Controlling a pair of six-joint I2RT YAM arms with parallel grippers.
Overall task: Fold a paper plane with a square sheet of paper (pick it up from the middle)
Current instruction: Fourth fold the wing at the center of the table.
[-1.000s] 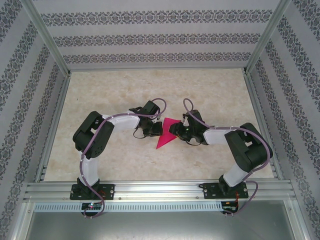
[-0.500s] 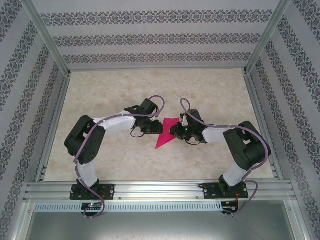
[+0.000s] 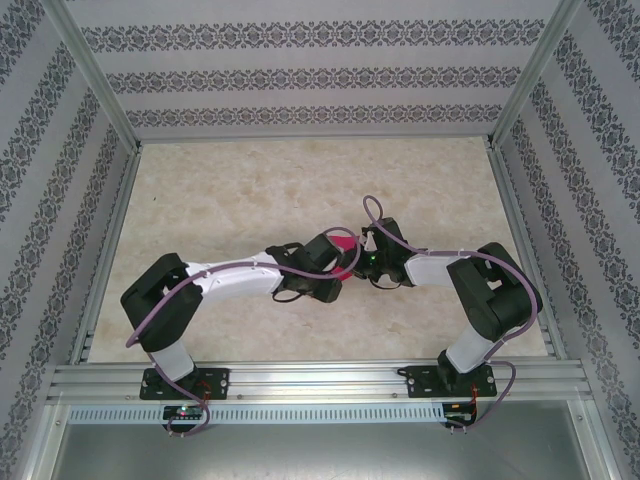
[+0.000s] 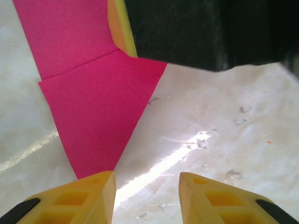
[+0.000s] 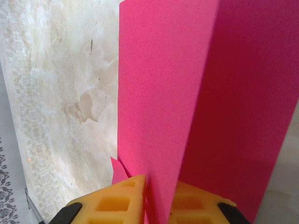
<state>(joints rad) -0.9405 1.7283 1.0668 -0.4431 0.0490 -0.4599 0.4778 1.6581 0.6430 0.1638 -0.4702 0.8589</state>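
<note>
The paper (image 4: 93,107) is laid on the table (image 3: 200,200), its tip just before the left gripper (image 4: 145,186) (fingers apart); a raised fold is pinched in the right gripper (image 5: 156,189).

Bright magenta-pink paper (image 4: 93,112), plain and unmarked, stands out against my cream, marble-veined worktop (image 3: 250,180), its shaded fold a deeper crimson. My jaws on both arms (image 3: 235,272) are yellow-orange with black outer ends; the arms are white and black, trailed by purple cables (image 3: 368,207). Grey floral bands stripe the white walls (image 3: 300,80) inside a silver metal frame (image 3: 320,378).
</note>
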